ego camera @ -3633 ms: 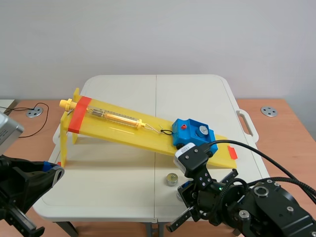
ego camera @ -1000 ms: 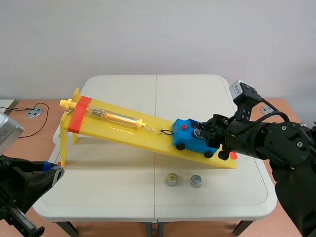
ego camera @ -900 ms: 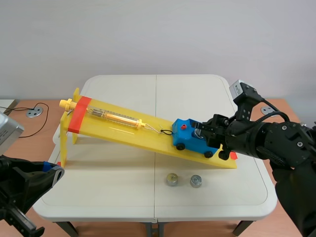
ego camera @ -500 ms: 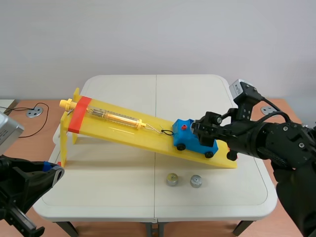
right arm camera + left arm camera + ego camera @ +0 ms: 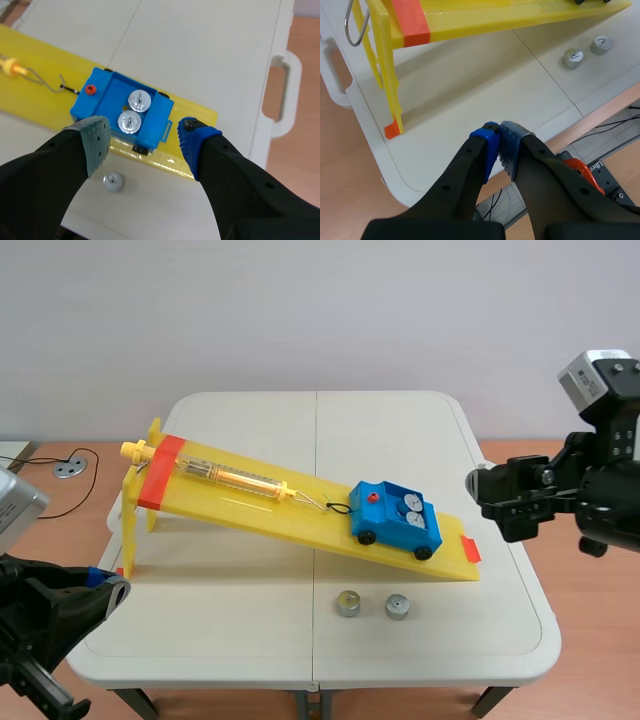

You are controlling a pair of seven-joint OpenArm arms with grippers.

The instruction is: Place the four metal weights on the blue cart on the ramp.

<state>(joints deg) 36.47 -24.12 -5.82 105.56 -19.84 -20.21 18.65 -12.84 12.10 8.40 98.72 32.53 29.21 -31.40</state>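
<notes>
The blue cart [image 5: 397, 518] sits low on the yellow ramp [image 5: 300, 505] with two metal weights [image 5: 134, 111] in its tray. Two more weights lie on the white table in front of the ramp: one [image 5: 348, 603] on the left, one [image 5: 397, 608] on the right. My right gripper [image 5: 142, 135] hangs open off to the right of the cart, nothing between its fingers; in the scene view it [image 5: 500, 502] is right of the ramp. My left gripper [image 5: 498, 145] is shut on nothing over the table's near left edge.
A spring scale [image 5: 225, 476] lies along the ramp, hooked to the cart. Orange tape [image 5: 160, 472] wraps the ramp's high end. The table's handle [image 5: 281, 95] sticks out beside the right gripper. Wooden desk shows at both sides.
The right gripper has let a second weight into the cart's tray, then lifted and pulled back to the right, open. The left arm has not moved.
</notes>
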